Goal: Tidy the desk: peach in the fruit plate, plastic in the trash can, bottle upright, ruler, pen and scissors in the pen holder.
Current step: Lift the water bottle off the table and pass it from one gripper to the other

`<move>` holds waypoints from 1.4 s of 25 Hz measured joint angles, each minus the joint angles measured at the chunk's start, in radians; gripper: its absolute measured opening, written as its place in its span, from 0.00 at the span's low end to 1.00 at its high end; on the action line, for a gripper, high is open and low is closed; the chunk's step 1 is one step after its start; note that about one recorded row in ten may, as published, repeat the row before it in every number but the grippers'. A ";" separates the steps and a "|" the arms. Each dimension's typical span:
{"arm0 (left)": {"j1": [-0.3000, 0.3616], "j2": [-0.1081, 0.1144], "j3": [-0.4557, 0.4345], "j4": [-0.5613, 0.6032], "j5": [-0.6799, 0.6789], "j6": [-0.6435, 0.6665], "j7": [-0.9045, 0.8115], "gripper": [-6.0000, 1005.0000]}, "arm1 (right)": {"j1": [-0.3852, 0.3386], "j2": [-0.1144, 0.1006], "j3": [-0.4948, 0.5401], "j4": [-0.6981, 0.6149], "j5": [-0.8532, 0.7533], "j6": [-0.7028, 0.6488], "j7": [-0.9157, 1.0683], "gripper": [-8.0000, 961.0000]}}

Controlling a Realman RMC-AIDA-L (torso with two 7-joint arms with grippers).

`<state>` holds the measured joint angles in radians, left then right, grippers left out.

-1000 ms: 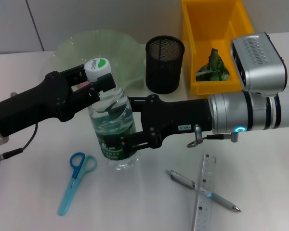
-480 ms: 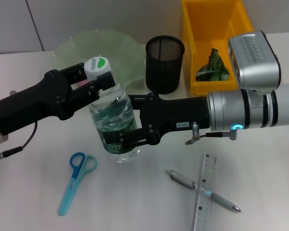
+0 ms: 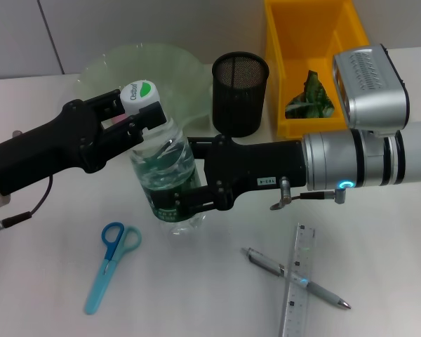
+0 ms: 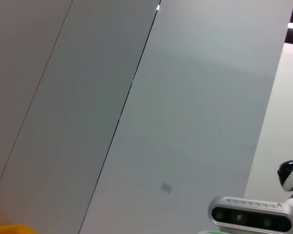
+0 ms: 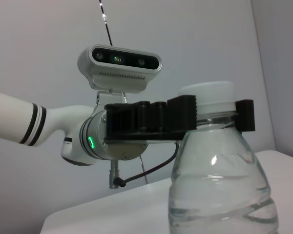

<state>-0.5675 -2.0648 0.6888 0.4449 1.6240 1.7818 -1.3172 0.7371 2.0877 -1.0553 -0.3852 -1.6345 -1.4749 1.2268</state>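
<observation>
While we hold the bottle [image 3: 165, 175] near upright between both arms, our left gripper [image 3: 130, 116] has its jaws closed on the neck under the white cap, and our right gripper [image 3: 186, 200] has its jaws closed around the labelled lower body; its base sits at or just above the tabletop [image 3: 49, 295], we cannot tell which; plastic already lies in the trash can [image 3: 281, 42]; the scissors [image 3: 111, 263], ruler [image 3: 298, 281] and pen [image 3: 295, 277] lie outside the empty pen holder [image 3: 240, 95]; the fruit plate [image 3: 147, 67] shows no peach.
</observation>
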 joint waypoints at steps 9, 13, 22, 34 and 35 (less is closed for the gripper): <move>0.000 0.002 0.000 -0.001 0.001 -0.016 -0.002 0.47 | -0.007 -0.001 0.000 -0.019 -0.004 0.000 0.000 0.86; 0.000 0.002 0.000 0.000 0.001 -0.018 -0.002 0.48 | -0.010 -0.002 0.000 -0.022 -0.005 -0.001 0.000 0.86; 0.004 0.002 -0.005 0.003 0.001 -0.028 -0.002 0.48 | -0.016 -0.006 0.000 -0.027 -0.008 -0.003 0.002 0.86; 0.011 0.004 -0.007 0.007 0.000 -0.039 -0.003 0.49 | -0.078 -0.008 0.000 -0.104 -0.010 -0.029 0.028 0.86; 0.011 0.004 -0.007 0.007 0.000 -0.039 -0.003 0.49 | -0.078 -0.008 0.000 -0.104 -0.010 -0.029 0.028 0.86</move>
<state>-0.5567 -2.0609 0.6817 0.4521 1.6244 1.7428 -1.3207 0.6589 2.0794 -1.0554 -0.4890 -1.6445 -1.5036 1.2552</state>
